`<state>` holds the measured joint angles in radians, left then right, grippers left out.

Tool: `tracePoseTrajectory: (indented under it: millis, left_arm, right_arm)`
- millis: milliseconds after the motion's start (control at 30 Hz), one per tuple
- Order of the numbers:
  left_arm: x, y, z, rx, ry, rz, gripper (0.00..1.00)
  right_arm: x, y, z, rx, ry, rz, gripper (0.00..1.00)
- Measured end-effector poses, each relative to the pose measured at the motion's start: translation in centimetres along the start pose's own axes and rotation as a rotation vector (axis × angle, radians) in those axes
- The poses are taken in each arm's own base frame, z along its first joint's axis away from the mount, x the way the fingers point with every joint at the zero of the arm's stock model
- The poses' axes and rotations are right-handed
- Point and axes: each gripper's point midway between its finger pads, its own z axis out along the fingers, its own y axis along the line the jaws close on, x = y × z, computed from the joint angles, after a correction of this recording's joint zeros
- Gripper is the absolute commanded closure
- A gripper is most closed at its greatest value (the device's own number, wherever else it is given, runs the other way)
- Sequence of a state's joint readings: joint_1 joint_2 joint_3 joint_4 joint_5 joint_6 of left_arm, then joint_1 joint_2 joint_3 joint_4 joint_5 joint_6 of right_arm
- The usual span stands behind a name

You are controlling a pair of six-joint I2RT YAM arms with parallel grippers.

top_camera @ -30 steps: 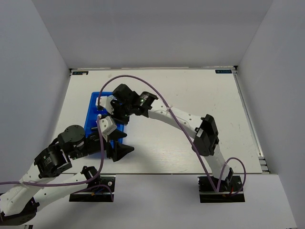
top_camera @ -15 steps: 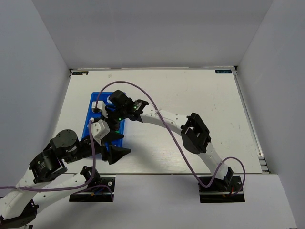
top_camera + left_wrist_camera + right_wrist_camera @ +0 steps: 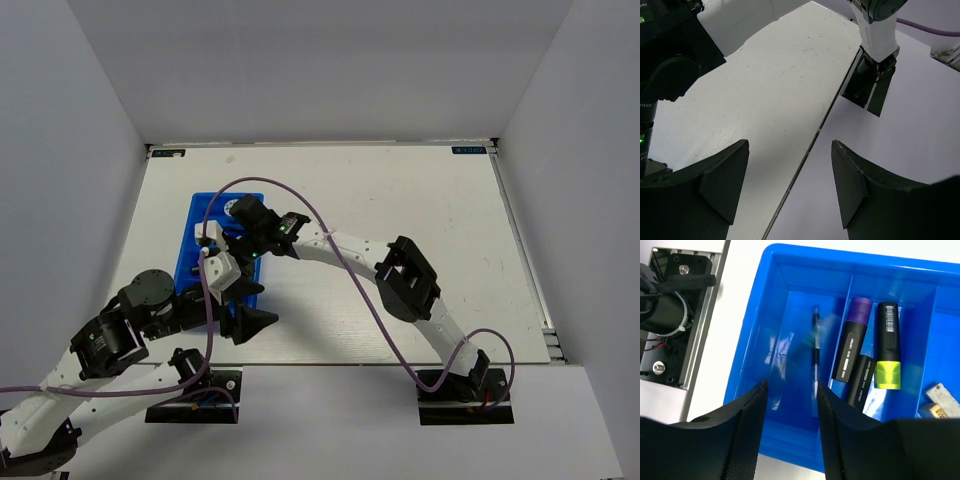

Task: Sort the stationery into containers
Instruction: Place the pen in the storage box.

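**White surface, right arm over the tray**

White surface (image 3: pixel 400 200) filled the space between plain grey walls, and both arms stretched toward its left half. The right arm (image 3: pixel 400 280) reached diagonally across from its base, while the left arm (image 3: pixel 110 340) was folded low at the near left corner.

On the left part of the surface lay the blue tray (image 3: pixel 190 262), its long side running away from the arms and much of it covered from above by the two wrists. The right end effector (image 3: pixel 791 386) hung directly over the tray's end compartment, its fingers parted by a moderate gap with nothing gripped between them. The left end effector (image 3: pixel 790 147) sat above the surface's near edge, just beside the tray's near end, spread wide and holding nothing.

Inside the tray, the middle compartment held a purple-ended marker (image 3: pixel 852 340) lying alongside a yellow-ended marker (image 3: pixel 887 350), with a third black marker (image 3: pixel 862 385) partly under them. A thin dark pen (image 3: pixel 815 350), blurred, lay lengthwise in the end compartment below the right fingers. Two small eraser blocks (image 3: pixel 941 392) rested in the next compartment over.
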<state>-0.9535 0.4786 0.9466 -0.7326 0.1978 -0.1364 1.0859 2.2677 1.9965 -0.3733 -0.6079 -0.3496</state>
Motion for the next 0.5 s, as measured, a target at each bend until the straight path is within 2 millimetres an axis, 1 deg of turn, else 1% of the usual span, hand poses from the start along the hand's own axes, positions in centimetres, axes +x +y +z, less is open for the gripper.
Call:
tracePoseTrajectory:
  millis: [100,133,167,200,233,300,367,400,433,467,500]
  left_arm:
    - [0.1,0.1,0.2,-0.002,0.007,-0.002,0.23]
    - [0.1,0.1,0.2,-0.004,0.007,-0.002,0.23]
    - [0.1,0.1,0.2,-0.006,0.009,-0.003,0.23]
    - [0.1,0.2,0.2,-0.008,0.009,-0.005,0.23]
    - [0.1,0.2,0.2,-0.009,0.009,-0.006,0.25]
    - [0.2,0.3,0.3,-0.014,0.012,-0.012,0.30]
    - [0.2,0.4,0.5,-0.023,0.017,-0.024,0.58]
    - [0.3,0.5,0.5,-0.030,0.022,-0.029,0.72]
    - [0.2,0.6,0.6,-0.037,0.028,-0.031,0.95]
    - [0.1,0.7,0.6,-0.046,0.033,-0.040,1.00]
    - [-0.1,0.9,0.7,-0.057,0.035,-0.035,1.00]
  right_arm:
    - [0.2,0.0,0.0,-0.001,0.008,-0.009,0.52]
    - [0.3,0.1,-0.1,-0.002,0.011,-0.010,0.56]
    - [0.5,0.1,-0.1,-0.004,0.016,-0.011,0.62]
    - [0.6,0.2,-0.2,-0.003,0.020,-0.012,0.75]
    - [0.6,0.2,-0.3,0.000,0.025,-0.004,1.00]
    - [0.6,-0.3,-0.7,0.043,0.041,0.008,1.00]
    - [0.4,-1.8,-1.8,0.163,0.071,0.023,1.00]
    - [0.3,-3.0,-2.6,0.250,0.091,0.029,1.00]
    - [0.3,-4.3,-3.7,0.348,0.112,0.036,1.00]
    - [-0.6,-5.3,-5.1,0.424,0.108,0.035,1.00]
    - [-1.2,-6.5,-6.9,0.509,0.111,0.036,1.00]
